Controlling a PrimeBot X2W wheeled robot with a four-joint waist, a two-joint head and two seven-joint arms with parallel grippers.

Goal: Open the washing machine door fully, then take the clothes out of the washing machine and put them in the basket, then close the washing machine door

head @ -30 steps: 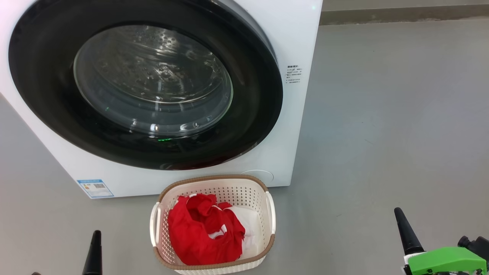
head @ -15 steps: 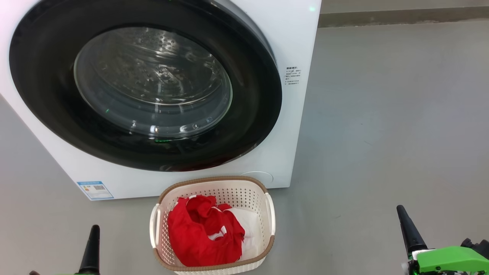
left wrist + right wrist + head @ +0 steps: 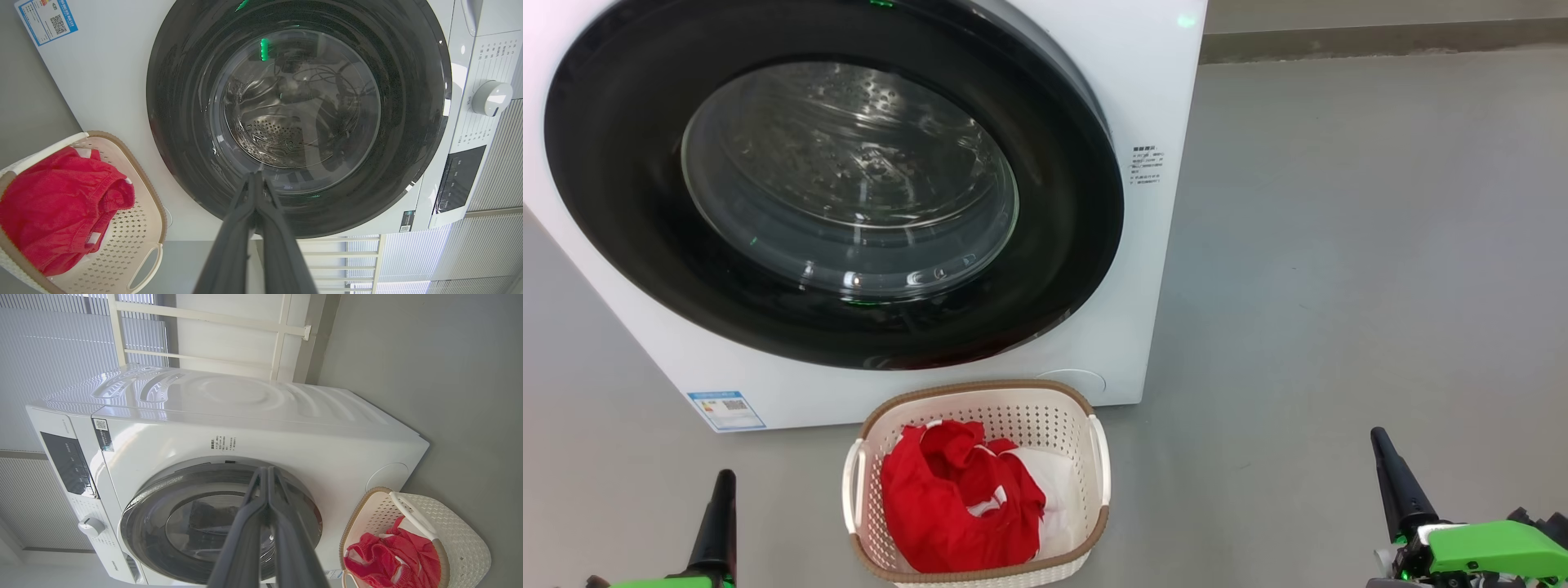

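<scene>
The washing machine door (image 3: 833, 180) with its black rim and glass bowl lies flat against the white washing machine (image 3: 1152, 98), closed; it also shows as the door (image 3: 298, 114) and the door (image 3: 220, 522). Below it on the floor stands the basket (image 3: 976, 396) holding the red and white clothes (image 3: 960, 498), seen again as clothes (image 3: 53, 204) and clothes (image 3: 388, 559). My left gripper (image 3: 724, 476) is shut and empty at the lower left, well short of the machine. My right gripper (image 3: 1378, 435) is shut and empty at the lower right, over bare floor.
Grey floor (image 3: 1339, 245) spreads to the right of the machine. A blue label (image 3: 725, 410) sits on the machine's lower front. The control panel and dial (image 3: 492, 98) are on the machine's top strip. A white frame and ribbed wall (image 3: 204, 330) stand behind it.
The head view has drifted slightly, so machine and basket sit a little lower in the picture. Both gripper tips reach a bit higher into view. Nothing was grasped or released.
</scene>
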